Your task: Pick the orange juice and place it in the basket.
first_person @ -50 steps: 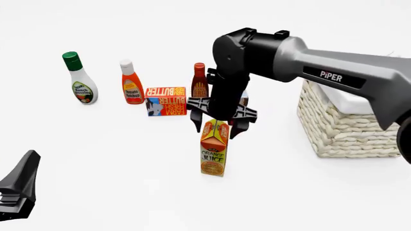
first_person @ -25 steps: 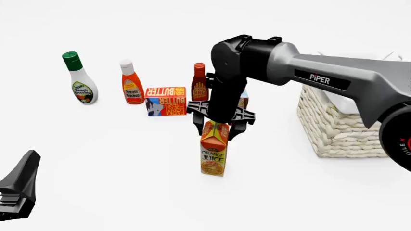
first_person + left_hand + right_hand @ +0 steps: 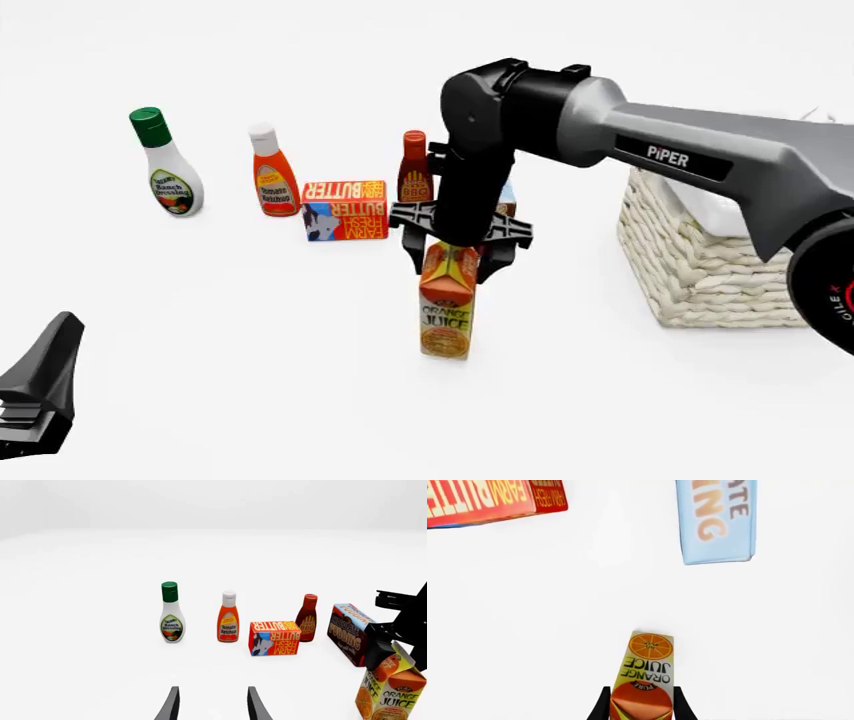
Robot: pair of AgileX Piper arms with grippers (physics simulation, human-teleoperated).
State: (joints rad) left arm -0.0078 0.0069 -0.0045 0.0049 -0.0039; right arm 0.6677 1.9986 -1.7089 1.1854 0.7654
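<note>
The orange juice [image 3: 447, 308] is a tall orange and yellow carton standing upright in the middle of the table. My right gripper [image 3: 454, 252] comes down from above and is shut on its gable top. In the right wrist view the carton [image 3: 644, 677] sits between the two dark fingers [image 3: 602, 706]. It also shows in the left wrist view [image 3: 390, 692]. The cream wicker basket [image 3: 694, 262] stands to the carton's right, with white cloth over its rim. My left gripper [image 3: 34, 400] is open and empty at the near left, far from the carton.
Behind the carton stands a row: ranch dressing bottle [image 3: 167, 165], ketchup bottle [image 3: 275, 172], red butter box [image 3: 346, 210] and BBQ sauce bottle [image 3: 415, 168]. The chocolate pudding box [image 3: 350, 635] is mostly hidden behind the right arm in the front view.
My right gripper came down onto the carton top and closed on it. The carton has turned slightly and sits a little higher than before. The left arm has not moved.
</note>
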